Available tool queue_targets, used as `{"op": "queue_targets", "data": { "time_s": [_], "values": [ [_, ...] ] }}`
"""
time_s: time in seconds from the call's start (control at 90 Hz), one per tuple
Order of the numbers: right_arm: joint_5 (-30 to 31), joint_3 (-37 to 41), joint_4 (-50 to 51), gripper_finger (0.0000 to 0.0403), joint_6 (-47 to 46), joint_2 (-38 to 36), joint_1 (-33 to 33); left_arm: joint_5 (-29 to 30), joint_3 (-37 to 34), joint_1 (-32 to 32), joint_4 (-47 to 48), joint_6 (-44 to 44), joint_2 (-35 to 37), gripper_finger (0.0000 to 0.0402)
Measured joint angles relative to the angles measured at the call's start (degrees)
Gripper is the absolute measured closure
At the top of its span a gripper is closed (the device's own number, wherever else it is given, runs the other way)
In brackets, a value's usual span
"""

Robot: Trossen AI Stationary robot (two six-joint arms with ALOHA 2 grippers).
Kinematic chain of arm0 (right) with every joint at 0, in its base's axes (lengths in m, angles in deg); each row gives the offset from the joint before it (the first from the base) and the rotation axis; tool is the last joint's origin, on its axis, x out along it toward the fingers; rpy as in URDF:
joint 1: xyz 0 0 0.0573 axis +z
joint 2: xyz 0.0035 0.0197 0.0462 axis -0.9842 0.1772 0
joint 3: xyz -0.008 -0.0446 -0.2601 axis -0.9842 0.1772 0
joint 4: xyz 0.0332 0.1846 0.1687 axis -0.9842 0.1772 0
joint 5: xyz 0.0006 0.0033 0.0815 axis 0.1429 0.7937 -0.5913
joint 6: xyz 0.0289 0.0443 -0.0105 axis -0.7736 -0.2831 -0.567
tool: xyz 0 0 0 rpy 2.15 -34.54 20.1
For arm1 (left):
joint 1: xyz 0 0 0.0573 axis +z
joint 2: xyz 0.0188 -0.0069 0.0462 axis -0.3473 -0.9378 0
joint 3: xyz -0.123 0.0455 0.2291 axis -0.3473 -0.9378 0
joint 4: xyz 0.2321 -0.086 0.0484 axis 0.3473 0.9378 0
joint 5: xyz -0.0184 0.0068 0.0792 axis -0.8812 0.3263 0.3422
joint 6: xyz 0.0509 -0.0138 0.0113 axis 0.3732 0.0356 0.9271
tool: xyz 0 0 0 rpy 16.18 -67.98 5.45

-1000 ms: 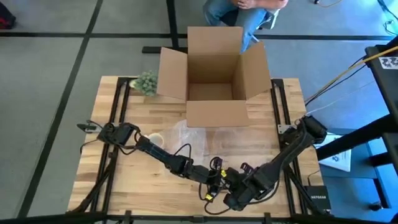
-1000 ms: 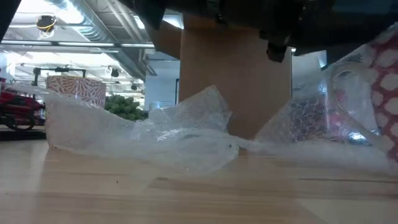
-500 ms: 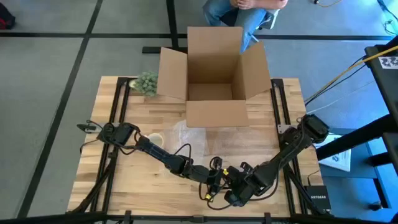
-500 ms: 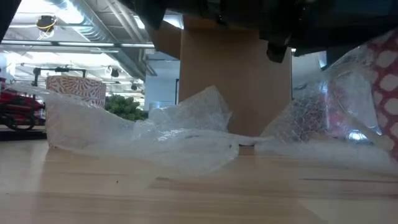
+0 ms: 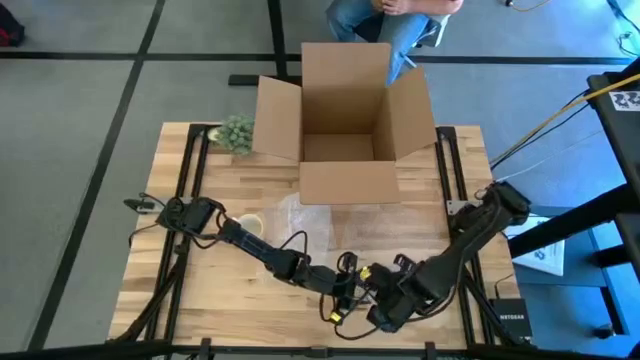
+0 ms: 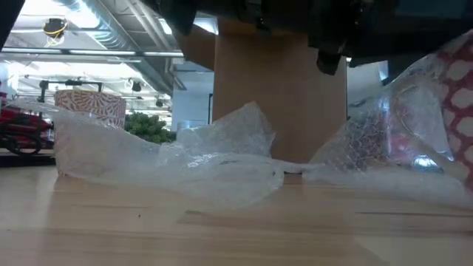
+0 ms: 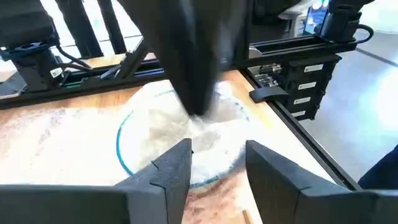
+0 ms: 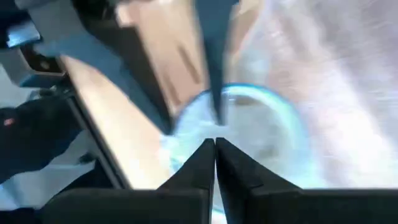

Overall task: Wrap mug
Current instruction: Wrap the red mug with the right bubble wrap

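A sheet of clear bubble wrap [image 5: 320,220] lies rumpled across the middle of the table [image 6: 185,162]. Its near right part is bunched over the red-and-white patterned mug [image 6: 452,96], whose blue rim [image 7: 121,146] shows through the plastic. My left gripper [image 7: 217,163] is open, reaching in from the left [image 5: 345,290]. Wrap lies in front of its fingertips, and I cannot tell whether they touch it. My right gripper [image 8: 215,149] is shut, coming from the right [image 5: 374,296] above the wrap at the mug's rim. My right gripper hovers above the bubble wrap over the mug's mouth [image 7: 200,121] with its shut fingertips [image 7: 196,93], slanting down from the table's right. No wrap gathers around the tips, but I cannot tell whether any of it is pinched between them. The wrapped mug rests on the table.
An open cardboard box [image 5: 345,110] stands at the far middle, one flap down toward the wrap. A small green plant [image 5: 236,132] sits at the far left. A red-and-white patterned round object [image 6: 90,107] stands left of the wrap. Bare wood [image 5: 200,290] lies at the near left.
My right gripper has drifted a little toward the table's right edge, staying shut at the mug. The wrap bunched over the mug has shifted slightly with it; the spread part of the sheet has stayed where it was.
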Motion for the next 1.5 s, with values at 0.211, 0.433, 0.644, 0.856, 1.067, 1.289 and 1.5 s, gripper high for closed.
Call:
{"op": "queue_targets", "data": {
  "time_s": [0.211,0.433,0.644,0.856,1.067,1.289,1.5],
  "values": [
    [7.7,-1.6,15.0,0.0402,-11.9,-0.9,2.7,0.0,0.0,0.0,0.1,0.0,0.2,0.0267],
    [3.8,6.0,19.4,0.0349,-23.6,-1.0,3.2,-0.2,-0.1,-0.1,0.7,-1.4,0.8,0.0267],
    [3.9,18.5,13.8,0.0226,-28.8,-5.9,2.4,-0.2,-0.1,-0.3,0.5,-1.4,0.8,0.0267],
    [8.6,36.5,-0.6,0.0150,-30.4,-19.8,-2.9,-0.2,-0.1,-0.3,0.4,-1.4,0.8,0.0267],
    [15.1,51.6,-13.5,0.0138,-28.5,-31.2,-11.9,-0.2,-0.1,-0.3,0.3,-1.4,0.8,0.0267],
    [15.3,60.9,-27.9,0.0149,-19.5,-31.7,-21.9,-0.2,0.0,-0.3,0.3,-1.4,0.8,0.0267],
    [15.3,63.2,-34.2,0.0165,-10.3,-25.9,-29.4,-0.2,0.0,-0.3,0.4,-1.3,0.8,0.0267]
  ]
}}
